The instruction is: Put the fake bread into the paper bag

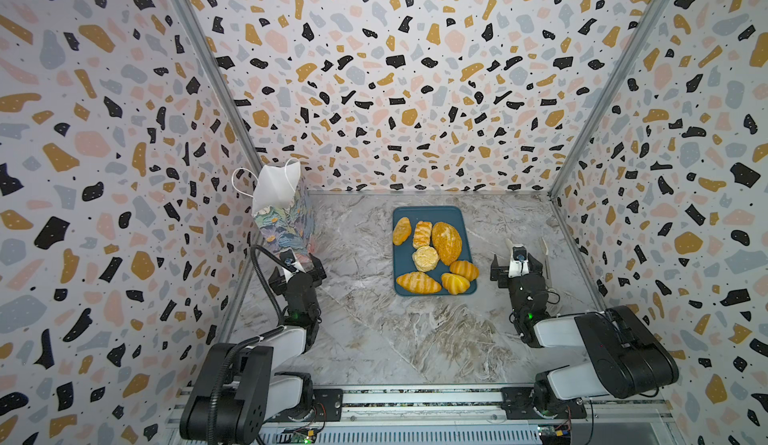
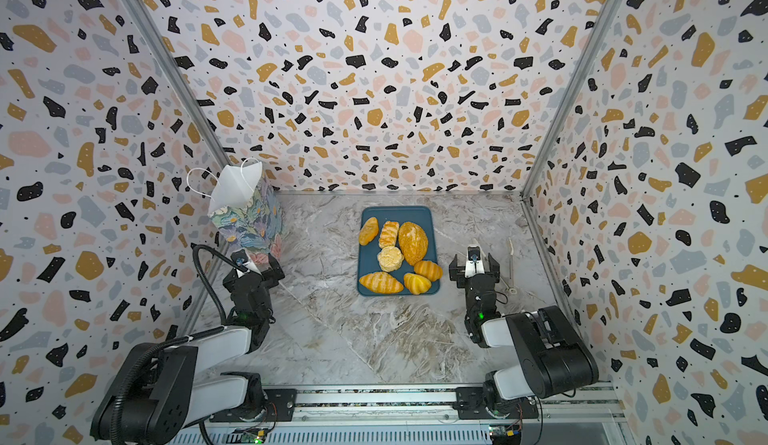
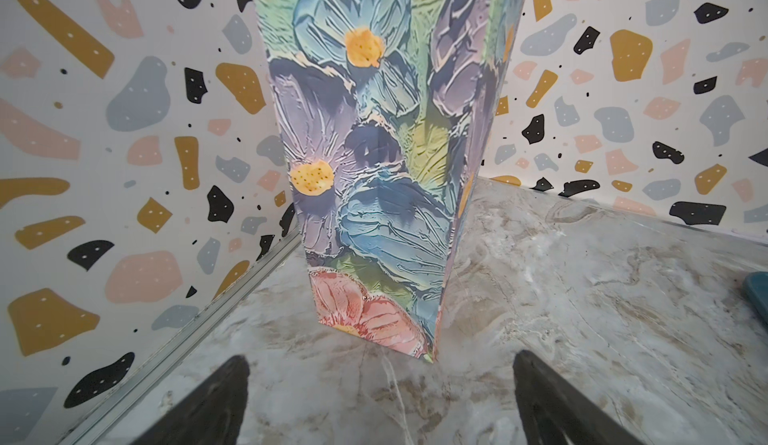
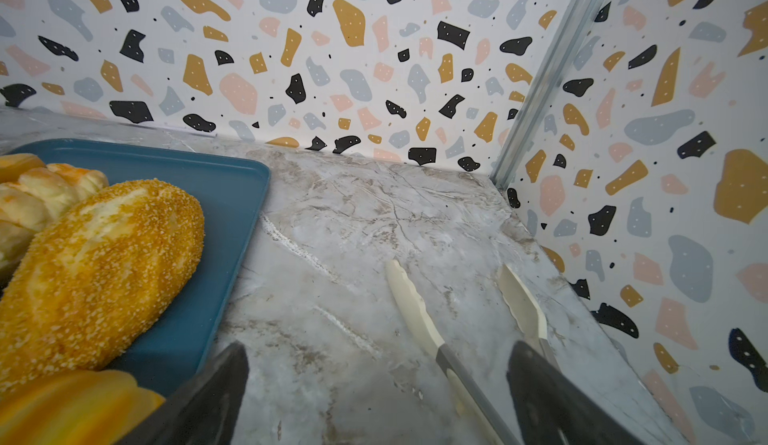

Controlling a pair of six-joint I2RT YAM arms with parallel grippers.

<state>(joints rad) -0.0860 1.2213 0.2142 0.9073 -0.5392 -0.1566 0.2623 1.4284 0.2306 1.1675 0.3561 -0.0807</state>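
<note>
Fake bread (image 1: 426, 258) sits untouched; left gripper (image 3: 380, 362) and right gripper (image 4: 378, 345) gape empty.

A blue tray (image 1: 428, 213) on the marble table (image 1: 374, 339), cream tongs (image 4: 409, 301) lying right of it

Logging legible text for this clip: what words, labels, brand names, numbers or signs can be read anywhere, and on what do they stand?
No text can be read in any view.
paper bag: painted flowers only; a tiny mark near its bottom corner in the left wrist view is too blurred to read.
tray, fake bread, tongs: no print visible.
Walls: speckled pattern only.
</note>
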